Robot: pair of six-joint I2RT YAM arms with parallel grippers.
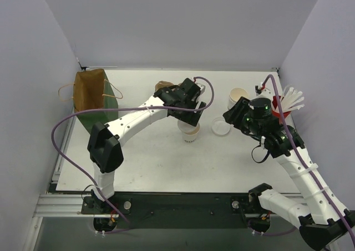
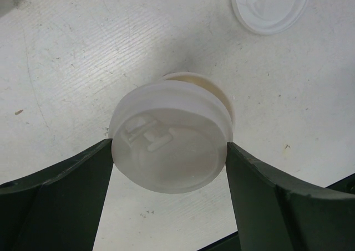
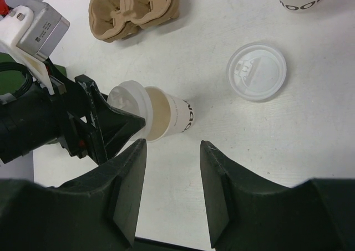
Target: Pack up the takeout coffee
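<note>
A small white paper cup (image 1: 190, 134) stands open at the table's middle; its tan inside shows in the right wrist view (image 3: 166, 116). My left gripper (image 1: 188, 117) is shut on a flat round white lid (image 2: 169, 146) and holds it just over the cup's mouth. The lid is offset, and the cup's rim (image 2: 206, 85) peeks out past its far side. The held lid also shows in the right wrist view (image 3: 126, 98). My right gripper (image 3: 173, 148) is open and empty, a little to the right of the cup, and also shows in the top view (image 1: 232, 117).
A second white lid (image 1: 221, 127) lies flat to the right of the cup. Another white cup (image 1: 237, 97) stands behind it. A red cup of white straws (image 1: 283, 102) stands at the far right. A brown cup carrier (image 1: 163, 86) is at the back and a paper bag (image 1: 91, 96) at the left.
</note>
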